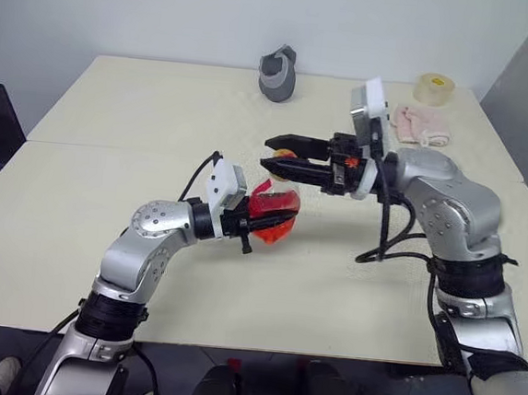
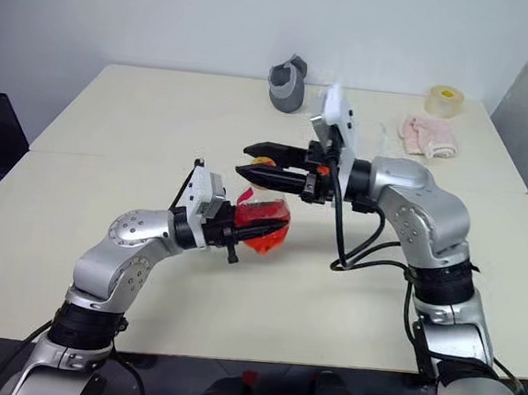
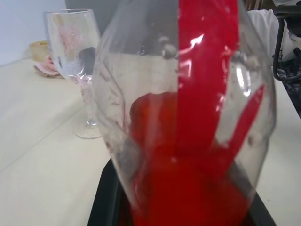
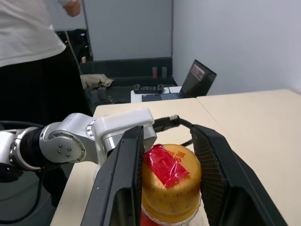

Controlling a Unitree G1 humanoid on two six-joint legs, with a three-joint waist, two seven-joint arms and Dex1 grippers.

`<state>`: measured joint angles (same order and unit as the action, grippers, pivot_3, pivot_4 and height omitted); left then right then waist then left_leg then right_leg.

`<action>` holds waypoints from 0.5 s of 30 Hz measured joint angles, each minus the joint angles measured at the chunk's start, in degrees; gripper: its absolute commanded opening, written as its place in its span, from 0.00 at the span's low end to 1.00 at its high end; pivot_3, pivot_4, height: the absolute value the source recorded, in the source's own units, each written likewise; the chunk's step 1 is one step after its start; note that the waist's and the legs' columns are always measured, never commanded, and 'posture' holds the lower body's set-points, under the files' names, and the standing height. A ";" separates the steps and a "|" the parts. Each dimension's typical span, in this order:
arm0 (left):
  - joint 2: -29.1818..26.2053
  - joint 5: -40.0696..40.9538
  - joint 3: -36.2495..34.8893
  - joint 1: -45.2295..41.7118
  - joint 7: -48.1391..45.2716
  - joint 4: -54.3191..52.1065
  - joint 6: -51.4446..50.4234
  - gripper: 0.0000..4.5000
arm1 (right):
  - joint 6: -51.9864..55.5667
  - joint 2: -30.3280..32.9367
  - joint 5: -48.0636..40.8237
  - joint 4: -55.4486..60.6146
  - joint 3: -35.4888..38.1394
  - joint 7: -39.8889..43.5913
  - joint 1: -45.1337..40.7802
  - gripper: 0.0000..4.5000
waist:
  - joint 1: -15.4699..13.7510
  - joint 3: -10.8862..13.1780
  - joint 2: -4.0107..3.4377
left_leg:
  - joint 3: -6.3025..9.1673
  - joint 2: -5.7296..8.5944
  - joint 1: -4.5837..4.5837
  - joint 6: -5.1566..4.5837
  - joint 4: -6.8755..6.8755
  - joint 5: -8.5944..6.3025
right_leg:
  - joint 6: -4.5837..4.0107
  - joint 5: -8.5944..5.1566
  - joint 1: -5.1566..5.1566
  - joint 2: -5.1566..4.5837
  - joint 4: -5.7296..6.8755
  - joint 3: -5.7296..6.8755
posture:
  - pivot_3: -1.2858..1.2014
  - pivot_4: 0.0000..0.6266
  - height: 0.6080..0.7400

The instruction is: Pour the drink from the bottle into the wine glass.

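Lab or office: plain table [image 1: 103,239], laptop [image 4: 197,77], person [image 4: 28,28] standing by.

drink [image 3: 188,188] bright red, see-through | bottle [image 3: 141,94] clear | cap [image 4: 171,183] yellowish, red sticker on top | glass [image 3: 73,47] clear | table [image 1: 111,147] pale cream | cup [image 1: 278,74] grey | tape [image 1: 434,88] pale yellow | cloth [image 1: 422,125] pink | fingers [image 4: 124,188] black

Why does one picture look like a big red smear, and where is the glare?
Left wrist view: the bottle sits right against the lens, so its red drink blurs and white highlights streak the plastic; the wine glass behind stays fairly sharp. Right wrist view: the yellowish cap looms large between the jaws. Eye views: soft, even light with faint shadows on the table.
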<state>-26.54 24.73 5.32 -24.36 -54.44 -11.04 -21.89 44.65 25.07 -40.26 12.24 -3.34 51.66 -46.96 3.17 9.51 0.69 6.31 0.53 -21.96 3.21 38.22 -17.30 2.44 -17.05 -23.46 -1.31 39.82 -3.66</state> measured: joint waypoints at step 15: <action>1.11 0.94 0.73 -4.53 -1.46 4.79 3.22 0.18 | 17.47 -1.03 -17.40 5.66 10.50 -22.45 0.02 0.28 | 0.10 0.00 0.00 | -0.04 -0.01 0.02 -0.17 -0.01 -0.09 | 0.00 0.00 0.03 0.15 0.01 -0.01 | 0.52 0.24 1.00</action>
<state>-25.43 25.67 6.05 -28.89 -55.91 -6.25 -18.66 62.12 24.04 -57.65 17.90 7.17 29.22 -46.94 3.27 9.51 0.69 6.27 0.51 -21.94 3.04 38.21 -17.39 2.44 -17.05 -23.43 -1.16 39.84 -3.67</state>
